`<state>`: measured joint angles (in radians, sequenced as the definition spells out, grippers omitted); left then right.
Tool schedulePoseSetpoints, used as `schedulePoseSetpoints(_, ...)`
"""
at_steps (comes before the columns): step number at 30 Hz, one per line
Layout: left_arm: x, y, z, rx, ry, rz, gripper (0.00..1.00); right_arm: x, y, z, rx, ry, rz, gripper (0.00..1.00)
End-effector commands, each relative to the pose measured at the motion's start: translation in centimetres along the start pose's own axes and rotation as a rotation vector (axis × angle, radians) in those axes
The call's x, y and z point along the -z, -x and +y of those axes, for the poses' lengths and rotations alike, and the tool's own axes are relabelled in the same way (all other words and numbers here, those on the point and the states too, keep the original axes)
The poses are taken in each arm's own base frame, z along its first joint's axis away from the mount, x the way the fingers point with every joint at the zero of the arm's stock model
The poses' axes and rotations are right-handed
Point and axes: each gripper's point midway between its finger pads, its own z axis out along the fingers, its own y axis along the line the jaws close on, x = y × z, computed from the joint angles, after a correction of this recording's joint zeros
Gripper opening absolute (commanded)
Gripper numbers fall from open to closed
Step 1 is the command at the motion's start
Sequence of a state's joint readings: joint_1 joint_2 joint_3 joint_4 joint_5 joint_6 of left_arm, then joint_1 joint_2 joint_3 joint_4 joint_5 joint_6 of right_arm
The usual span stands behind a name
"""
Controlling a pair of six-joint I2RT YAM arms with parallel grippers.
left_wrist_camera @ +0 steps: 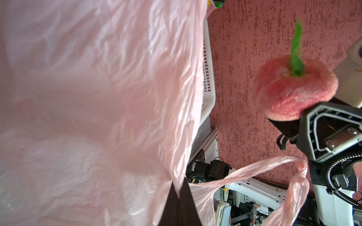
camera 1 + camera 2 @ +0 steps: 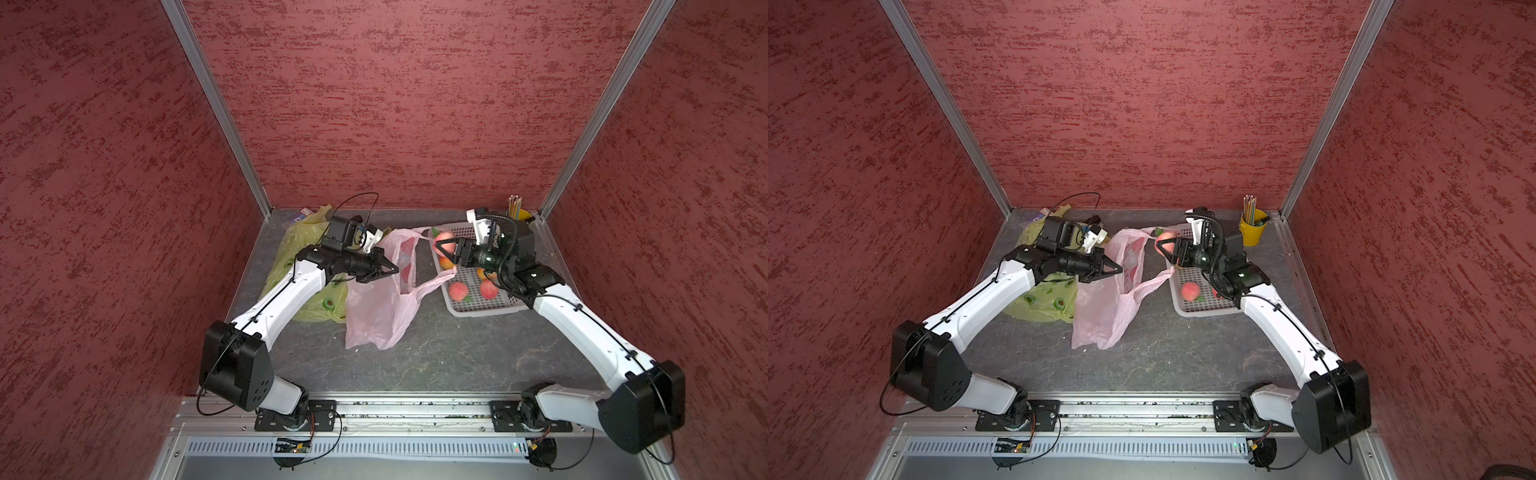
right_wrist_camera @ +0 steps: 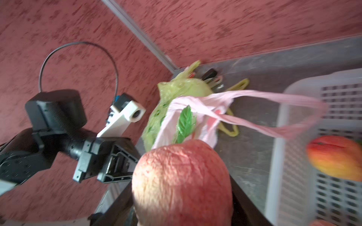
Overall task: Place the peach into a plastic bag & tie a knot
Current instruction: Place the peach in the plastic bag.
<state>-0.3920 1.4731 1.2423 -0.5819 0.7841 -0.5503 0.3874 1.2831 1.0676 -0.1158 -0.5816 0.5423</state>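
Note:
A pink plastic bag (image 2: 374,307) lies on the grey table, its mouth lifted toward the right. My left gripper (image 2: 395,269) is shut on the bag's rim, and in the left wrist view the film (image 1: 98,97) is pinched between the dark fingertips (image 1: 184,195). My right gripper (image 2: 446,249) is shut on a pink-red peach (image 2: 444,243) with a green leaf, held in the air just right of the bag's mouth. The peach (image 3: 182,182) fills the space between the right jaws. One bag handle (image 1: 254,168) stretches out beside the right gripper.
A white perforated basket (image 2: 482,307) at the back right holds more peaches (image 2: 458,291). Behind my left arm lies a yellow-green bag (image 2: 291,249). At the back right corner stands a yellow cup of pencils (image 2: 1252,228). Red walls close in three sides.

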Motion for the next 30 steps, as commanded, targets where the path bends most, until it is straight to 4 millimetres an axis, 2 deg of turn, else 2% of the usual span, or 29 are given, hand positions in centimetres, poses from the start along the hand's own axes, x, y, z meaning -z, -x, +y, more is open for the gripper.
schedulePoseSetpoints(1, 0.6, 0.7, -2.7, -0.057, -0.048, -0.033, 0.00, -1.2, -0.2, 4.4, -0.005, 0.170, 0.044, 0.43)
schedulePoseSetpoints(6, 0.6, 0.8, -4.1, -0.076, -0.073, -0.038, 0.00, -3.4, -2.6, 3.6, -0.026, 0.165, 0.113, 0.43)
schedulePoseSetpoints(11, 0.8, 0.9, -4.7, -0.081, -0.093, -0.048, 0.00, -5.3, -5.3, 0.4, -0.058, 0.104, 0.186, 0.45)
schedulePoseSetpoints(13, 0.8, 0.9, -4.7, -0.079, -0.094, -0.050, 0.00, -6.2, -6.3, -1.9, -0.077, 0.021, 0.210, 0.46)
schedulePoseSetpoints(17, 0.6, 0.7, -4.4, -0.070, -0.095, -0.048, 0.00, -6.9, -6.3, -3.7, -0.093, -0.054, 0.204, 0.49)
schedulePoseSetpoints(20, 0.5, 0.7, -4.3, -0.062, -0.104, -0.048, 0.00, -7.4, -5.8, -5.0, -0.120, -0.129, 0.192, 0.55)
schedulePoseSetpoints(25, 0.2, 0.7, -4.3, -0.053, -0.123, -0.049, 0.00, -7.4, -4.7, -4.4, -0.140, -0.123, 0.164, 0.80)
schedulePoseSetpoints(30, -0.1, 0.9, -3.8, -0.041, -0.130, -0.053, 0.00, -6.5, -4.8, -4.0, -0.117, -0.133, 0.167, 0.83)
